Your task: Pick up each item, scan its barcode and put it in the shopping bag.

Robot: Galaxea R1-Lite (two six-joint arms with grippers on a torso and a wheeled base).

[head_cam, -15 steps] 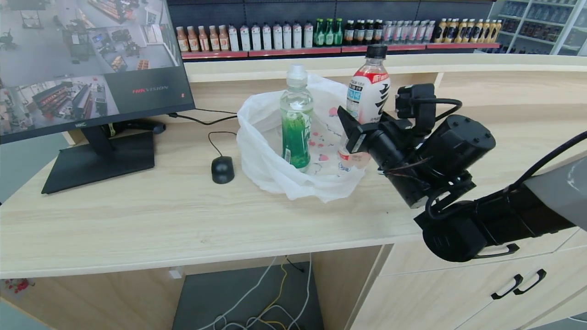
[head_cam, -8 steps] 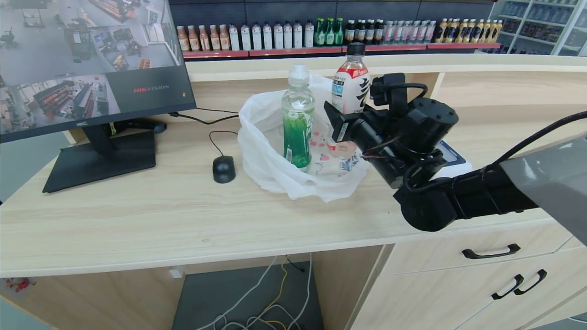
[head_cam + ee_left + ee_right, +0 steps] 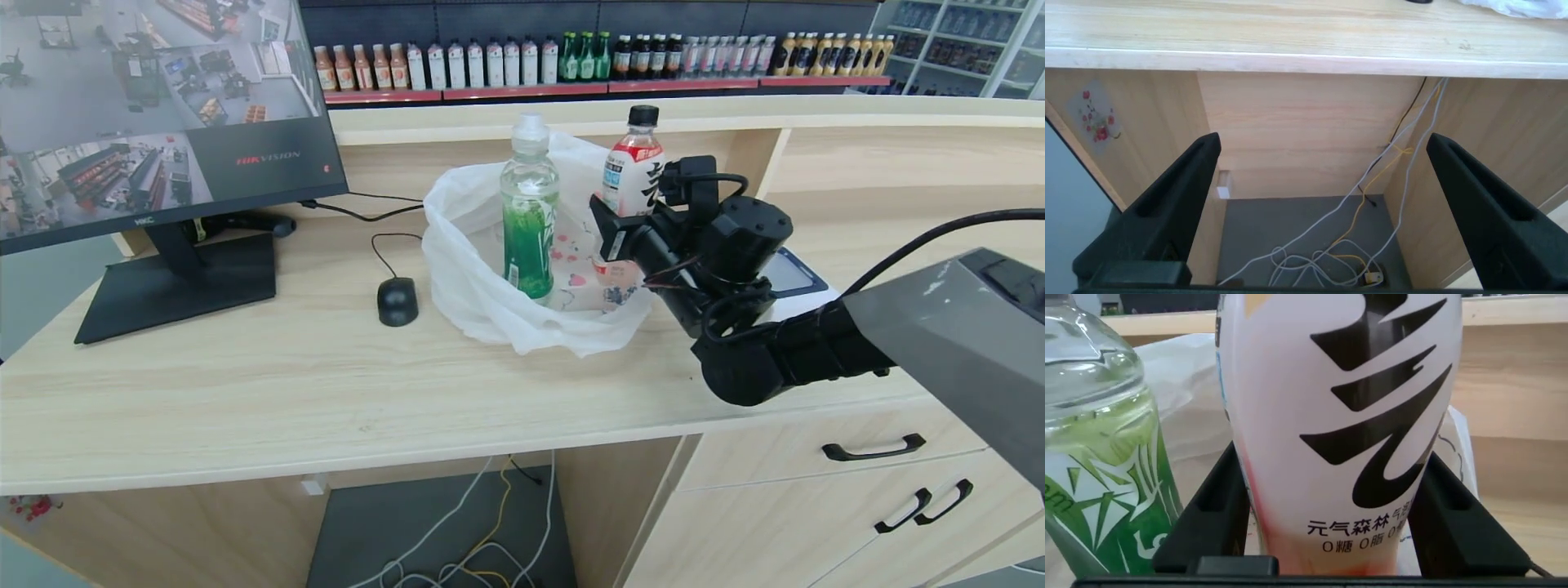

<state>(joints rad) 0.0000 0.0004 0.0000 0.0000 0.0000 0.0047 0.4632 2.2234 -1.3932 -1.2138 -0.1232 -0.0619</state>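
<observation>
Right gripper (image 3: 618, 237) clamped on white bottle (image 3: 633, 173), centre-right of frame, its base down in the shopping bag (image 3: 473, 282) beside upright green bottle (image 3: 529, 220). Left gripper (image 3: 1323, 204) spread wide, holding nothing, in front of counter (image 3: 1290, 33) edge.

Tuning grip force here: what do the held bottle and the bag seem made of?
The held bottle looks plastic: glossy white printed sleeve, black screw cap. The bag looks like thin white plastic film: soft crumples, slightly translucent.

Shop: checkout counter (image 3: 326, 384), stocked drink shelves (image 3: 571, 61) behind.
</observation>
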